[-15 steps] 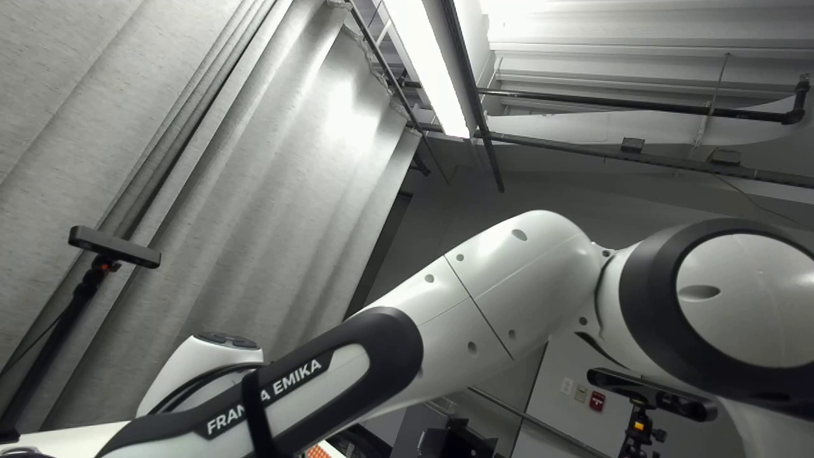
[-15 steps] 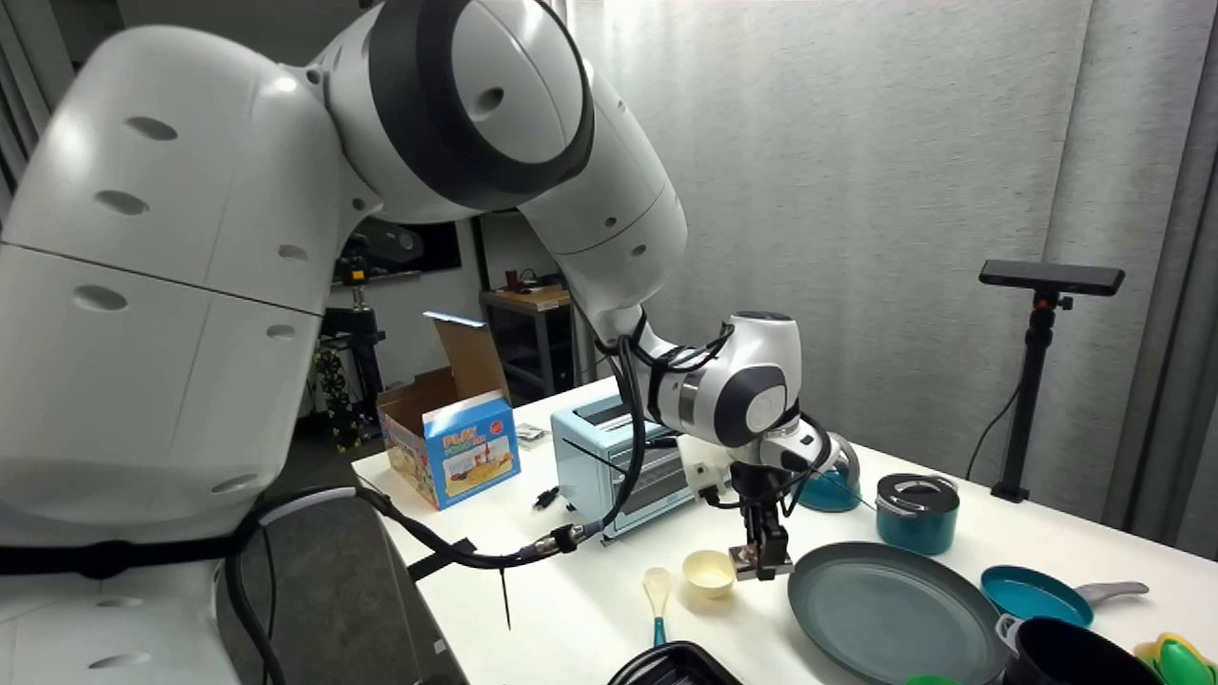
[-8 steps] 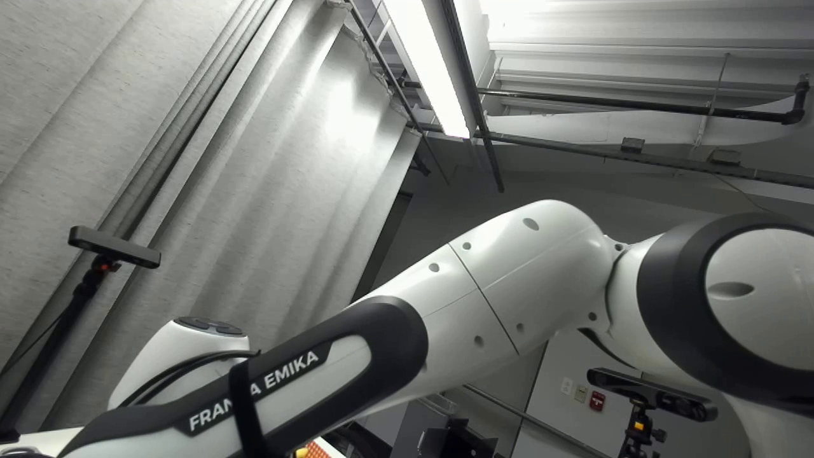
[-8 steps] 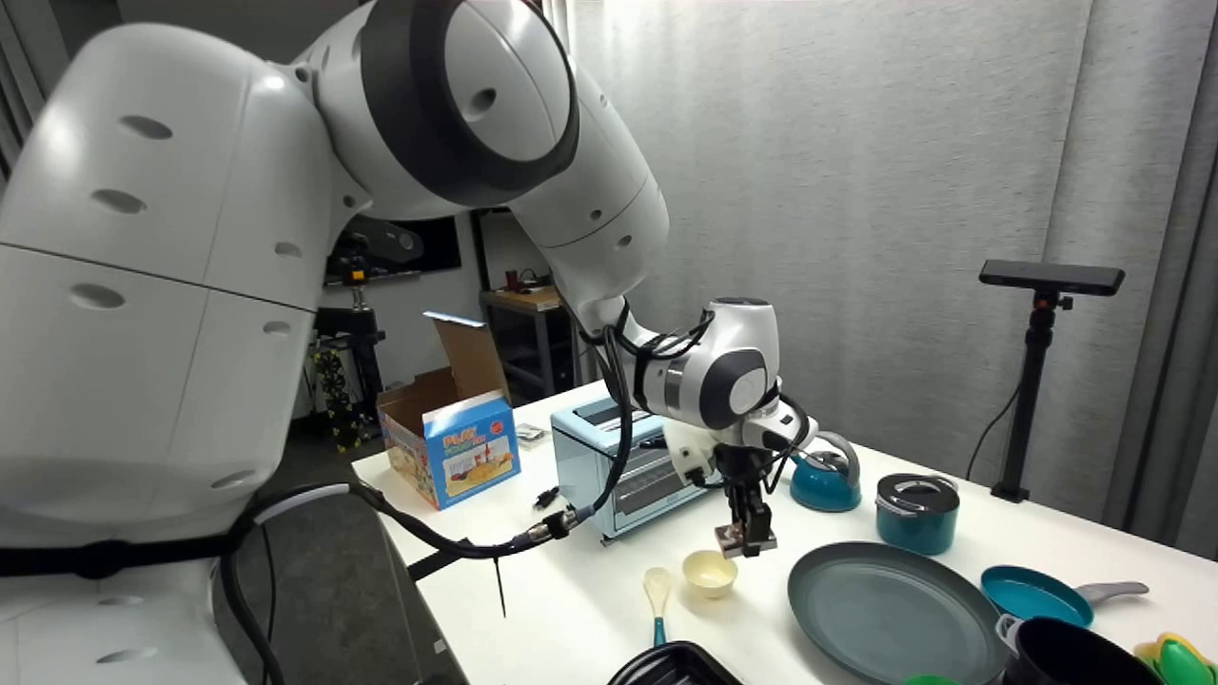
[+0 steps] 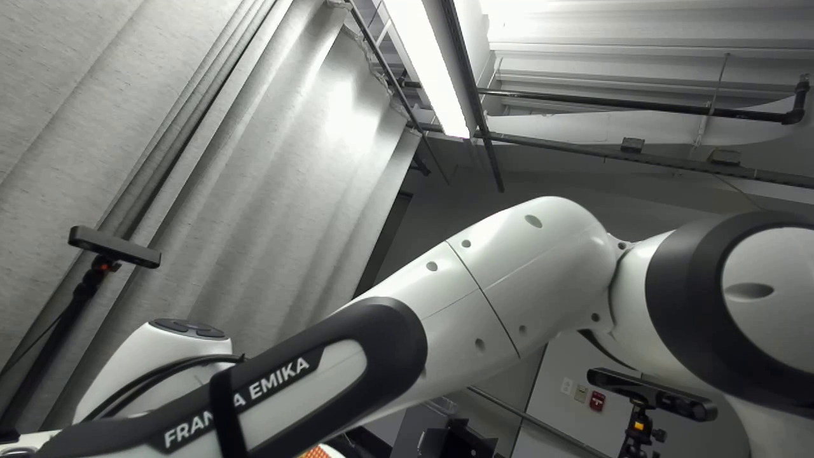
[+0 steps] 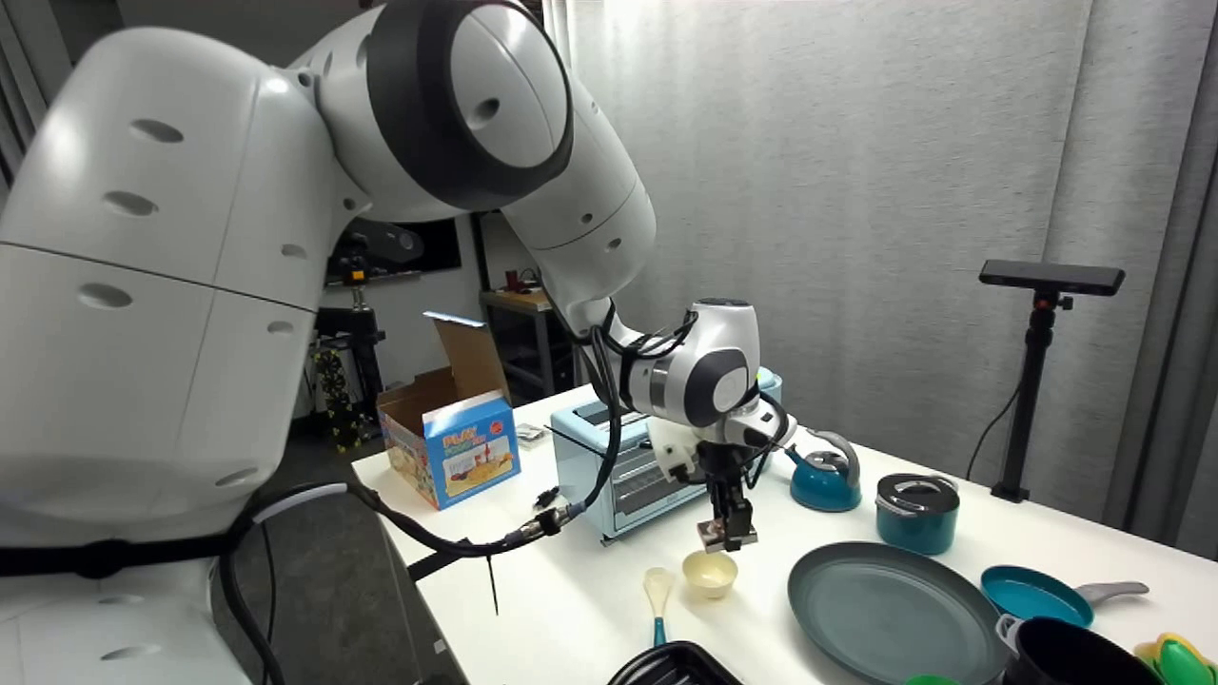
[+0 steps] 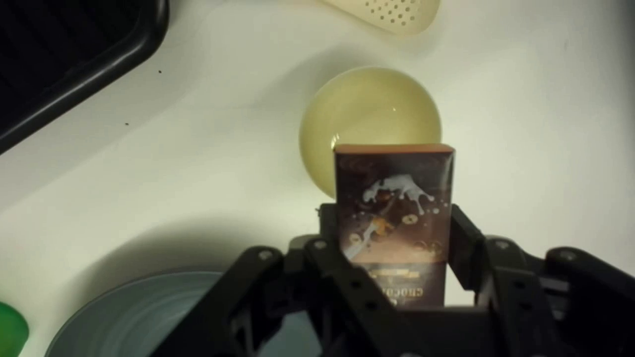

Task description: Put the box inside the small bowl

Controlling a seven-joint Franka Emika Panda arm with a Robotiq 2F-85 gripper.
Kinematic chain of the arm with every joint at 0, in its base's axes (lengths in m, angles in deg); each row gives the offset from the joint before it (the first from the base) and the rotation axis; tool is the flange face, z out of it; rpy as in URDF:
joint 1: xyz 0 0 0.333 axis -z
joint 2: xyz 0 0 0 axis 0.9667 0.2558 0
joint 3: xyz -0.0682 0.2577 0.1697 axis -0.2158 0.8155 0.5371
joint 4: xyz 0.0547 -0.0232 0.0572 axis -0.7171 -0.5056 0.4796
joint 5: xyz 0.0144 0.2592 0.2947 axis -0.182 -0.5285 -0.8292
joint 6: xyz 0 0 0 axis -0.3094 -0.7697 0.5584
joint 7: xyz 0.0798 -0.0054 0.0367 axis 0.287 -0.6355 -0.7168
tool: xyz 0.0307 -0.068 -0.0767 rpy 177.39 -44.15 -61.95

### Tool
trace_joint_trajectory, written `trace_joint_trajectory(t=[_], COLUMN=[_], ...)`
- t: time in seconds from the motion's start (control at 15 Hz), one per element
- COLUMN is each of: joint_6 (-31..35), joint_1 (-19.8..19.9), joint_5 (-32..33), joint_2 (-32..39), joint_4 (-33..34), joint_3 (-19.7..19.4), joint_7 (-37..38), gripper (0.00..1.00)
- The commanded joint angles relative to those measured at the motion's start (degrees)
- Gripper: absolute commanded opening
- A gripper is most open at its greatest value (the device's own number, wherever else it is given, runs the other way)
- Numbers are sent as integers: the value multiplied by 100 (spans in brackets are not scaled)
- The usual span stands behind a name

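Above the white table [image 6: 552,609], close by the small bowl [image 7: 367,109]: gripper [image 7: 393,225] clamped on the brown box [image 7: 396,220] by its two long sides, box held up off the tabletop. Wrist view has the printed face toward the camera, white splash on it, print upside down. One end of the box covers part of the bowl in that view; the other end lies back within the grip. In an exterior view the box shows just over the bowl's rim; the gap between them cannot be judged.

Changes: a second ago the box was low, just beside the bowl toward the grey plate [image 6: 894,618]. Half a second ago, higher. Now further left in the picture, nearly lined up with the bowl. Kettle [image 6: 825,487], partly hidden by the arm [image 6: 609,205] a second ago, now shows handle and body whole. Far end of the toaster oven [image 6: 657,490] has come out from behind the arm too. In an exterior view looking up at the arm, the white wrist housing [image 5: 162,356] sits further left than at either earlier moment, FRANKA EMIKA lettering [image 5: 273,383] with it; elbow [image 5: 563,232] a little higher than a second ago.

Same as before: bowl, plate, slotted spatula [image 6: 657,590], lidded pot [image 6: 916,523], blue frying pan [image 6: 1032,595], open carton [image 6: 471,457].
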Motion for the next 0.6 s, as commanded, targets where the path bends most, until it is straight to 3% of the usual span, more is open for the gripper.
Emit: trace_joint_trajectory(t=[0.0,0.53], joint_6=[-1,47], joint_1=[-55,-97], joint_5=[11,66], joint_2=[77,365], joint_4=[24,34], joint_3=[62,5], joint_7=[194,267], gripper=[28,28])
